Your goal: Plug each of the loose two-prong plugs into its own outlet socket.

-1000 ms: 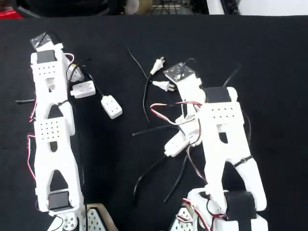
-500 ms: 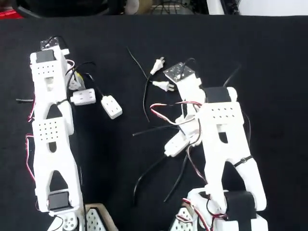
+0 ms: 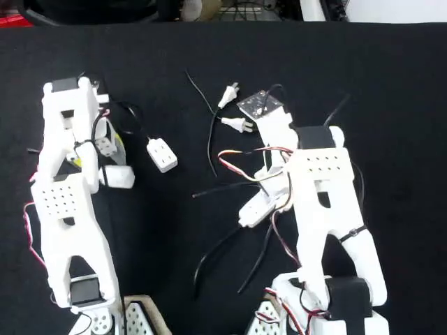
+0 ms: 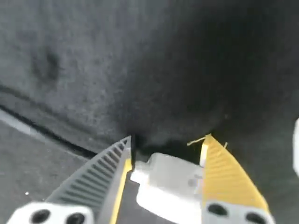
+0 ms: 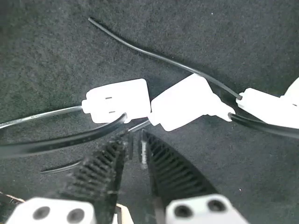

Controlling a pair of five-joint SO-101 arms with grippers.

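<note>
1 black cord (image 5: pixel 60 142) across right claw (image 5: pixel 135 136)

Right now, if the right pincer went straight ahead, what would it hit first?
Probably the spot where the white plug meets the outlet socket, just beyond the right pincer; depth is unclear.

A black, felt-like cloth (image 3: pixel 391 84) is covering the whole table, its nap showing grey up close where the light is catching it. Beyond the far edge a strip of the room is peeking through: something red (image 3: pixel 14 19) is sitting at one corner, a tangle of cables (image 3: pixel 244 10) is lying mid-way, and a white surface (image 3: pixel 398 10) is shining at the other end. A tan patch (image 3: pixel 159 322) is showing at the near edge.
</note>
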